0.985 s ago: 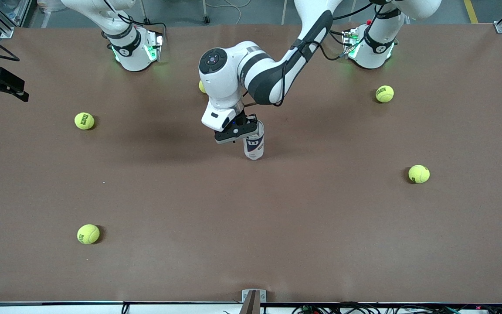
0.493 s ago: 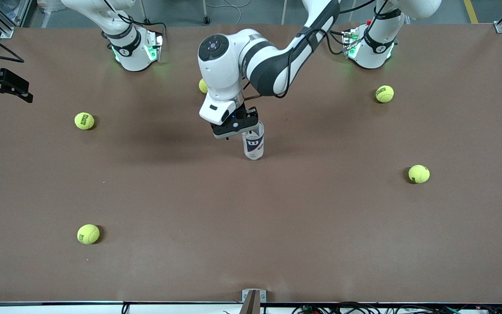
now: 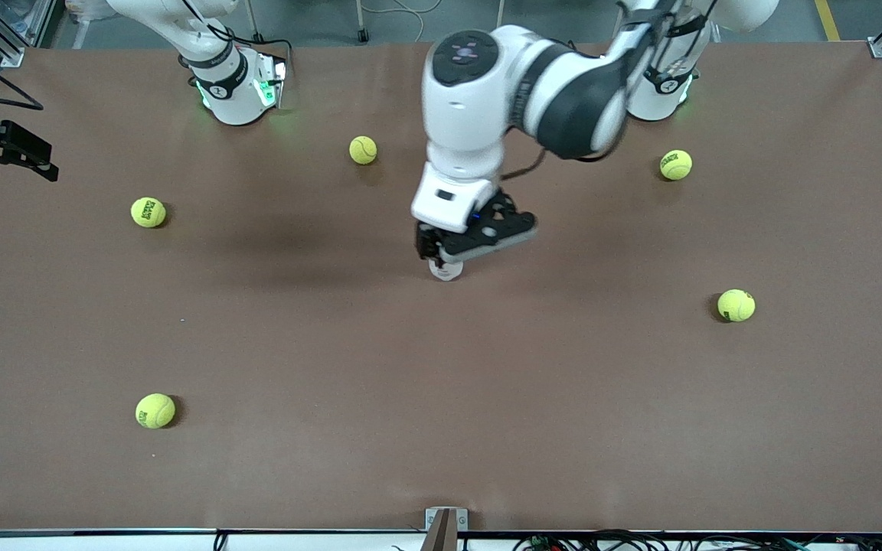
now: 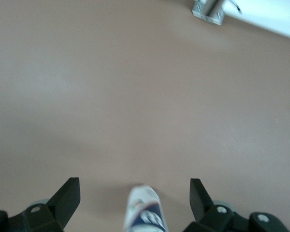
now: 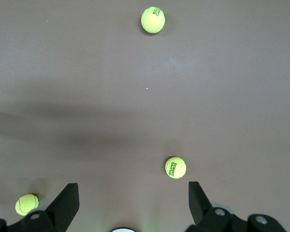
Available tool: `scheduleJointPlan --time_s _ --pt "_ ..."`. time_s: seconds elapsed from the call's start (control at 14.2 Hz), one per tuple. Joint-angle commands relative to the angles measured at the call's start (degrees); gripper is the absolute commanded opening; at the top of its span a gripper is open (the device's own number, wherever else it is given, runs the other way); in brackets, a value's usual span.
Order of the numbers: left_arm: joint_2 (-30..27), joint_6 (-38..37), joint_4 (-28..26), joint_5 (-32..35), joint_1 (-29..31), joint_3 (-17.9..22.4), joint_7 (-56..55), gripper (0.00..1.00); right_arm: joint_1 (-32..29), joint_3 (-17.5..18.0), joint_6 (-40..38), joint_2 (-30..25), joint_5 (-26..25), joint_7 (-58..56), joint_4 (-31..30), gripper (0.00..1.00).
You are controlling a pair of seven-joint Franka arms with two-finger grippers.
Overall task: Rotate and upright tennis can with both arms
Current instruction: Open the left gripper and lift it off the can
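Observation:
The tennis can [image 3: 445, 271] stands upright mid-table, and only its foot shows under the left hand in the front view. In the left wrist view the white and navy can [image 4: 144, 212] is seen from above between the fingers, touching neither. My left gripper [image 3: 462, 252] [image 4: 134, 182] hangs open well above the can. My right gripper [image 5: 133, 193] is open and empty, held high over the table near its own base, waiting.
Several yellow-green tennis balls lie scattered: one [image 3: 363, 150] near the bases, one [image 3: 148, 212] and one [image 3: 155, 410] toward the right arm's end, one [image 3: 675, 164] and one [image 3: 736, 305] toward the left arm's end. A metal bracket [image 3: 441, 524] sits at the table's near edge.
The left gripper has opened off the can and risen, its wrist swinging toward the left arm's end. The can stays standing where it was. The right arm barely moved.

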Motion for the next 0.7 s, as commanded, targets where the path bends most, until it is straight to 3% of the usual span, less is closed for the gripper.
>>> scheduleJointPlan --time_s 0.0,0.14,0.42,0.63 --pt "-4.12 -4.66 -2.35 -0.57 5.29 -0.54 8.15 1.00 -0.19 0.21 0.42 -1.72 0.75 0.82 -1.56 1.00" --pt "-5.52 -7.40 -2.35 -0.66 9.94 -0.63 14.57 1.00 -0.80 0.12 -0.46 -1.81 4.69 3.36 -1.47 1.00" --pt "-9.12 -13.10 -2.88 -1.79 19.43 -0.80 29.59 1.00 -0.90 0.21 -0.64 -1.81 4.44 3.03 -1.21 1.00" --pt "-13.34 -13.65 -6.30 -2.68 25.77 -0.80 39.97 1.00 -0.46 0.29 -0.55 -1.72 2.96 2.50 -0.77 1.00"
